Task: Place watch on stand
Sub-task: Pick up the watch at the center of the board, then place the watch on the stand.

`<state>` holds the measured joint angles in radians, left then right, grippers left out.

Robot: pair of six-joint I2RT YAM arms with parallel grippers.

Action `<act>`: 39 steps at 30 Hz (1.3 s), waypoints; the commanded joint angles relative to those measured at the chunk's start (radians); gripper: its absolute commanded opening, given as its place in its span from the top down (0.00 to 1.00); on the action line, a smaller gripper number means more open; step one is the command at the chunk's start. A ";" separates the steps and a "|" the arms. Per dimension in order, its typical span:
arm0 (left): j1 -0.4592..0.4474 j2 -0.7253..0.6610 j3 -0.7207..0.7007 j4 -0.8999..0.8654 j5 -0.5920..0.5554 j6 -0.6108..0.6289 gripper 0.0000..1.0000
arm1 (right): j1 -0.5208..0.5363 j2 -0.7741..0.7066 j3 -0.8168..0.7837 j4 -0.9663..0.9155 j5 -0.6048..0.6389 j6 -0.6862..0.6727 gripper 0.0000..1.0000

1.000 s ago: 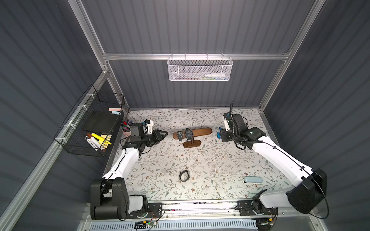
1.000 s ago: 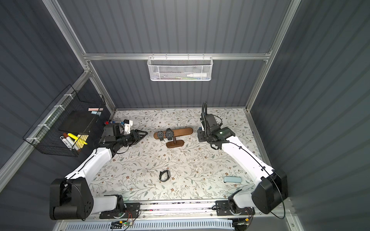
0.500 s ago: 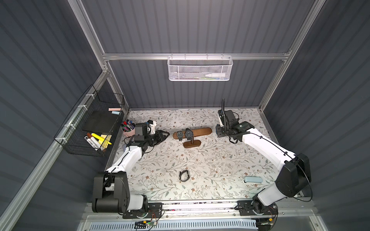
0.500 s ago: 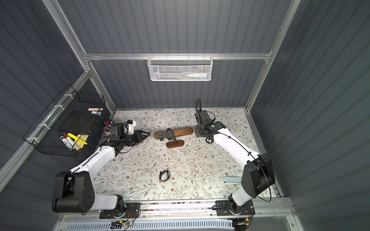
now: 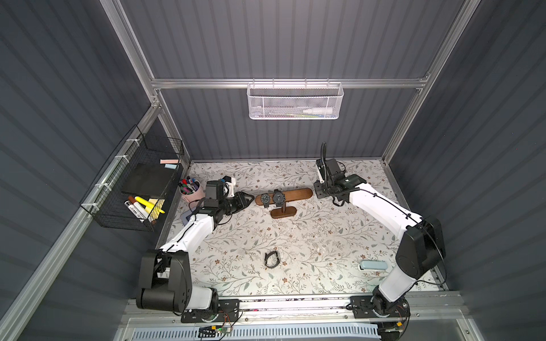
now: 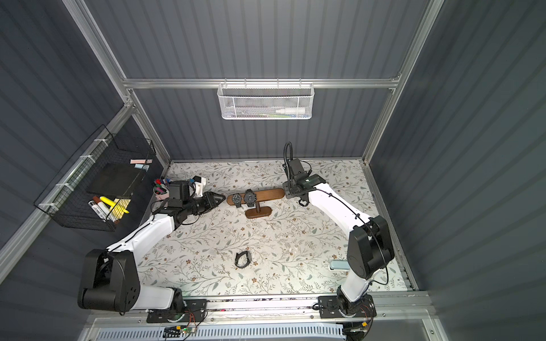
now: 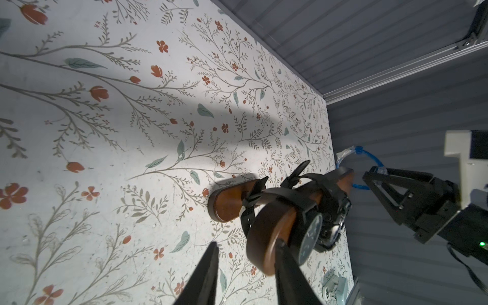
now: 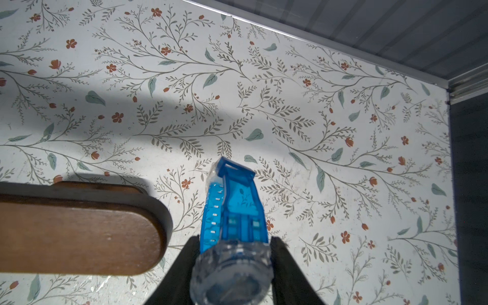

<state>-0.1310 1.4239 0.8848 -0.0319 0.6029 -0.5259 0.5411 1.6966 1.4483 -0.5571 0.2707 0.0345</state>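
My right pincer (image 8: pixel 235 247) is clamped on the clear case of the blue watch (image 8: pixel 232 208). The watch's strap loop sticks out past the fingertips, just beside the rounded end of the stand (image 8: pixel 79 229) and not touching it. In both top views this pincer sits just off that end of the stand's bar, and the watch itself is hidden under it.

My left pincer (image 7: pixel 247 244) is at the stand's opposite end, jaws narrowly apart with nothing held. One fingertip (image 7: pixel 281 245) overlaps the bar's rounded end from this angle, and I cannot tell whether it touches the wood.

Two black watches (image 5: pixel 271 198) are strapped side by side round the bar, on the half nearer my left pincer. The stand is upright on the tabletop (image 5: pixel 325 236). A black band (image 5: pixel 271 259) lies on the tabletop well in front of the stand's base.
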 commanded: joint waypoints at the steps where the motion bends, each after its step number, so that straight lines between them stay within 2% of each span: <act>1: -0.024 0.013 0.041 -0.042 -0.062 0.040 0.64 | -0.003 0.009 0.036 -0.032 0.003 -0.021 0.80; 13: -0.025 0.025 0.035 -0.047 -0.058 0.057 0.64 | -0.001 0.017 0.054 -0.075 -0.079 -0.005 0.80; 23: -0.025 0.024 0.037 -0.057 -0.053 0.062 0.64 | 0.012 0.021 0.050 -0.111 -0.066 0.009 0.81; 39: -0.026 0.014 0.034 -0.061 -0.040 0.064 0.62 | 0.111 0.102 0.158 -0.186 -0.017 0.035 0.81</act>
<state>-0.1600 1.4403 0.9012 -0.0639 0.5587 -0.4816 0.6434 1.7802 1.5677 -0.7067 0.2317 0.0536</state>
